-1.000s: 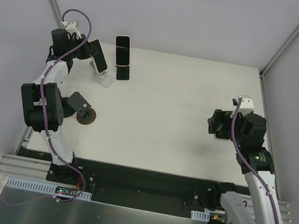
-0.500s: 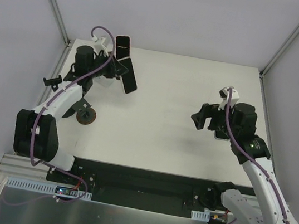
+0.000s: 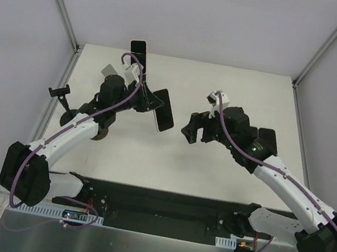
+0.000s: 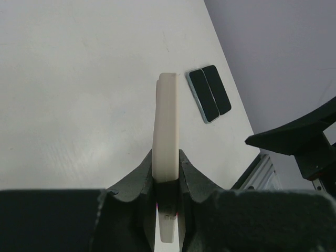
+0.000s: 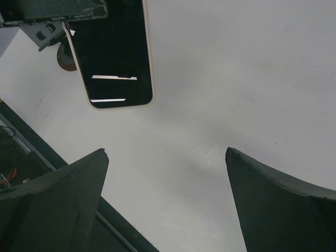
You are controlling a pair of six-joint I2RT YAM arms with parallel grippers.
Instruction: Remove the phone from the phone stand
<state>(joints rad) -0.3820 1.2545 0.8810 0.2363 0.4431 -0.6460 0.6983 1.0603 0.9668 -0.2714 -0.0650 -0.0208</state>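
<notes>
The phone [image 3: 165, 111], with a black screen and a cream case, hangs in the air over the middle of the table, clear of the surface. My left gripper [image 3: 151, 98] is shut on its upper end. In the left wrist view the phone [image 4: 167, 126] shows edge-on, pinched between both fingers [image 4: 167, 164]. My right gripper [image 3: 192, 129] is open and empty just right of the phone. In the right wrist view [image 5: 168, 152] the phone's screen [image 5: 115, 58] shows ahead and to the left. The phone stand is partly hidden behind my left arm.
A second dark device [image 3: 138, 52] stands at the back edge; two flat black pads show in the left wrist view [image 4: 210, 94]. A small black holder [image 3: 59, 91] sits at the left edge. A brown round base [image 3: 99, 133] sits partly under my left arm.
My left arm has carried the phone from the stand at the back left to the right and forward. My right arm has swung left toward the phone.
</notes>
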